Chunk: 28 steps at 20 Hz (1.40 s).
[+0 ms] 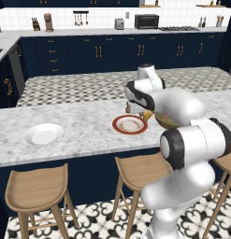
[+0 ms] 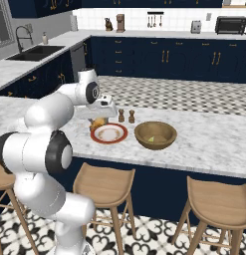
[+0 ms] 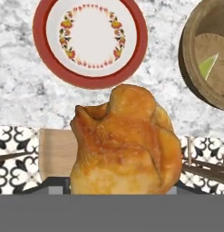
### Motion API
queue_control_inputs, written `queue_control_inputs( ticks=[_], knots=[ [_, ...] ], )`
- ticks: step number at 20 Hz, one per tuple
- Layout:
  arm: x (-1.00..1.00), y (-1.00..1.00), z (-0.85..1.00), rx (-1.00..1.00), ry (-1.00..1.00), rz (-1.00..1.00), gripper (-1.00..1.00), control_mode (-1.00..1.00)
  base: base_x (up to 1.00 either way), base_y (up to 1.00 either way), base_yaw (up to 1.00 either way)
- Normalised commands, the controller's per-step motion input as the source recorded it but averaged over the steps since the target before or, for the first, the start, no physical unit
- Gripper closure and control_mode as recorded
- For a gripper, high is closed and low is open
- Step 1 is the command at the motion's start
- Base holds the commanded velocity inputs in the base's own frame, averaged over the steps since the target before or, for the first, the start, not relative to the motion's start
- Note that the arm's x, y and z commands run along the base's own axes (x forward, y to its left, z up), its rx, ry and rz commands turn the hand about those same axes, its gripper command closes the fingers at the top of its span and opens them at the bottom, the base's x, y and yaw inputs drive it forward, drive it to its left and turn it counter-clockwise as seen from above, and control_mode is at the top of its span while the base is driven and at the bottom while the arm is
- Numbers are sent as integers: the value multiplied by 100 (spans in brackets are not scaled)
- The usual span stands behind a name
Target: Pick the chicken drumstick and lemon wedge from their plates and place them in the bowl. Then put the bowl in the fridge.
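Step in hand: carrying the golden-brown fried chicken drumstick (image 3: pixel 126 142) from its plate toward the bowl; lift judged done, drop not yet made.
Gripper (image 2: pixel 98 121): closed around the drumstick, held above the marble counter (image 1: pixel 84 128) at the far-left edge of the red-rimmed plate in the right base view; finger tips hidden behind the meat in the hand view.
Drumstick: clear of the plate, hanging in the air, thick end toward the hand camera.
Red-rimmed round plate (image 3: pixel 90 41): bare, patterned ring inside, just left of the bowl on the counter.
Round brown wooden bowl (image 2: pixel 155 135): right of the red-rimmed plate, near it but apart; deep tan inside.
Tiny pale yellow-green lemon wedge (image 3: pixel 207 65): already lying in the bowl.
Plain white round plate (image 1: pixel 43 134): far to the left on the counter, bare.
Two small brown pepper shakers (image 2: pixel 126 116): on the far side of the plate and bowl, close to the gripper's path.
Fridge: cannot be placed from these views.
Next move, as a judgement: shift right over the bowl's opening, lower, open the fingers; keep clear of the shakers and the bowl rim.
After that: grasping the bowl by its rim and carrying it to the fridge.
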Motion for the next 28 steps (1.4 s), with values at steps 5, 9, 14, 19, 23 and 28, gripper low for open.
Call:
queue_control_inputs(
  ticks=[5, 9, 14, 19, 23, 28],
  knots=[
    [24, -100, -17, 0, 0, -1, 100, -100, 0, 0, 0],
    [33, -100, -24, 2, 0, -3, 100, -100, 0, 0, 0],
    [76, -100, -47, 5, 5, -8, 100, -100, 0, 0, 0],
    [91, -99, -33, 5, 6, -11, 100, -100, 0, 0, 0],
    [81, -51, -30, 1, 1, -9, 100, -100, 0, 0, 0],
    [67, -7, -41, 0, 3, -11, 100, -100, 0, 0, 0]
  ],
)
